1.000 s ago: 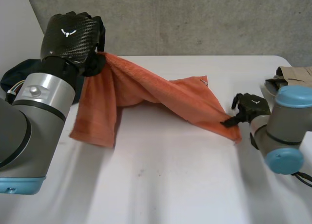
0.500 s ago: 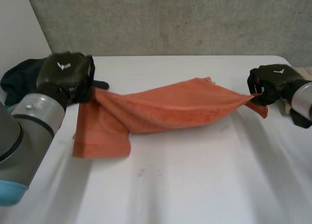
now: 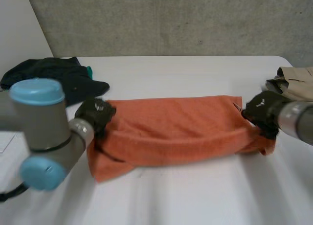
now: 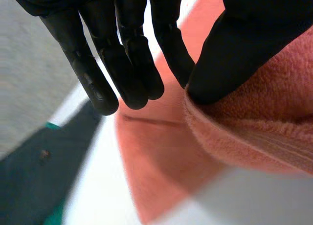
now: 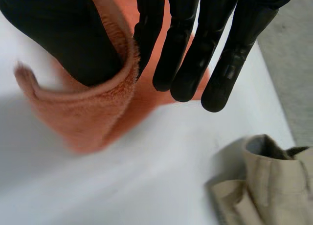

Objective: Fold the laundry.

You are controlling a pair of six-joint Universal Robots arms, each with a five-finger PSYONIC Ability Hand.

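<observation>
White table (image 3: 195, 195), grey wall (image 3: 171, 19). Head view: orange towel (image 3: 171, 129) lies mid-table, left hand (image 3: 95, 115) at one end, right hand (image 3: 261, 112) at other. Left wrist view: thumb and straight fingers (image 4: 127, 63) pinch towel edge. Right wrist view: same pinch, beige garment (image 5: 269, 181) nearby.

A white counter (image 3: 195, 195) takes up the foreground, its far edge straight and its far right corner rounded. Behind it stands a rough grey wall (image 3: 171, 19), mottled like bare concrete, running the counter's whole width. At the left a smooth white panel (image 3: 19, 34) meets that wall along a slanting edge. The light is soft and even, leaving faint, blurred shadows on the counter. In the right wrist view a speckled grey surface (image 5: 293, 78) lies beyond the counter's edge
</observation>
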